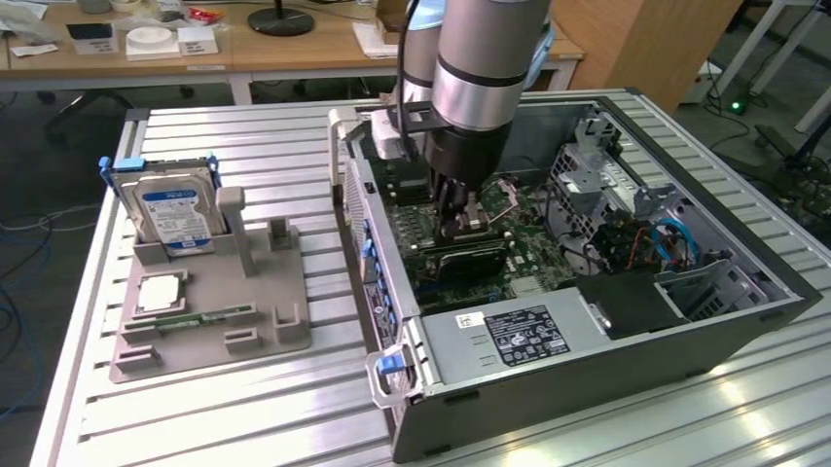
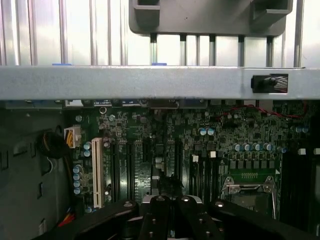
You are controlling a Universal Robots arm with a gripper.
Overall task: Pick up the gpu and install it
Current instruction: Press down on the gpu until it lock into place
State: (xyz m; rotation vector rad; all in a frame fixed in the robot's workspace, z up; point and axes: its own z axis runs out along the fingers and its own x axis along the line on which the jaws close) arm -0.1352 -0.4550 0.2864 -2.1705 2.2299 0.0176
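The gpu (image 1: 457, 261) is a thin dark card standing on edge low inside the open computer case (image 1: 559, 389), over the green motherboard (image 1: 526, 248). My gripper (image 1: 454, 226) reaches straight down into the case, and its dark fingers meet the card's upper edge, shut on it. In the wrist view the gripper (image 2: 170, 212) sits close above the motherboard (image 2: 150, 130), over the row of dark expansion slots (image 2: 150, 165) beside a white slot (image 2: 96, 172). The card itself is mostly hidden there behind the fingers.
A grey fixture (image 1: 260, 321) on the slatted table at the exterior view's left holds a hard drive (image 1: 175, 214), a processor chip (image 1: 159, 292) and a green memory stick (image 1: 208, 316). The power supply (image 1: 520, 331) and the case wall (image 2: 150, 82) hem in the working space.
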